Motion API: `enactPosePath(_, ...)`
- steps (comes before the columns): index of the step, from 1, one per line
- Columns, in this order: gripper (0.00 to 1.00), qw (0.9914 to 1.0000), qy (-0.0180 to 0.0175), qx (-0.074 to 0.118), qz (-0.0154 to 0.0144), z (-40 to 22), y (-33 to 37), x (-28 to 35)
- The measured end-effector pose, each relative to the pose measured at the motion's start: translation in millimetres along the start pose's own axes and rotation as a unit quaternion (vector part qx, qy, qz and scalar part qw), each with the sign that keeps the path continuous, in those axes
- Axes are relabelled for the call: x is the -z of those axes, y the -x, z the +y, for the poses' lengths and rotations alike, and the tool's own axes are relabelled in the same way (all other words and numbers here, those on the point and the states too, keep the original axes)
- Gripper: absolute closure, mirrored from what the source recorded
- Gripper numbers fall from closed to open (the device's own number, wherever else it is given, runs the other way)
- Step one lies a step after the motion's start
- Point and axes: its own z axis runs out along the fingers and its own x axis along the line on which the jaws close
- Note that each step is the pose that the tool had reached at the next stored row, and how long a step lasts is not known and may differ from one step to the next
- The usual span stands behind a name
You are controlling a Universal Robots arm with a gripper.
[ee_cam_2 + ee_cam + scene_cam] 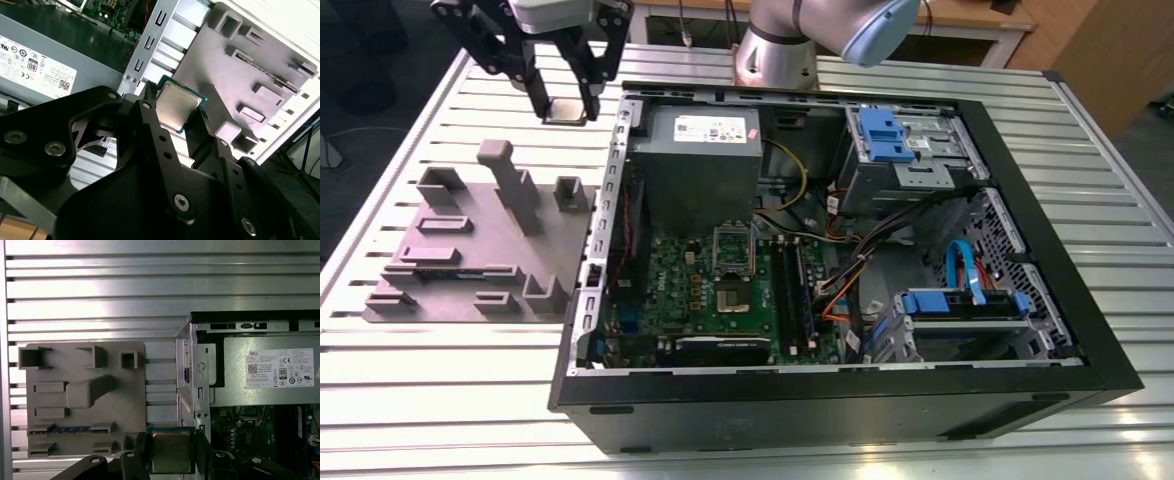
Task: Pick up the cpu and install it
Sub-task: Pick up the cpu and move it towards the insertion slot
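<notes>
Silvery cpu (567, 110) clamped in the black hand (567, 106), aloft over the slatted metal table (440, 400), at ten o'clock of the open computer case (854, 400) in the exterior view, just outside its power supply (700, 165)

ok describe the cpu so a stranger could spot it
Start at the open black computer case; off its far corner, on the exterior view's left, hangs the gripper. The cpu is the small silvery square clamped in it, far smaller than the grey labelled box nearby.
</notes>
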Motion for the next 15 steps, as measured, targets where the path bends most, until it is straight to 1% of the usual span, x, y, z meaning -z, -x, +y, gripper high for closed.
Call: enactPosePath(15,0.53,1.0,0.0,0.0,0.0,0.2,5.1,-0.1)
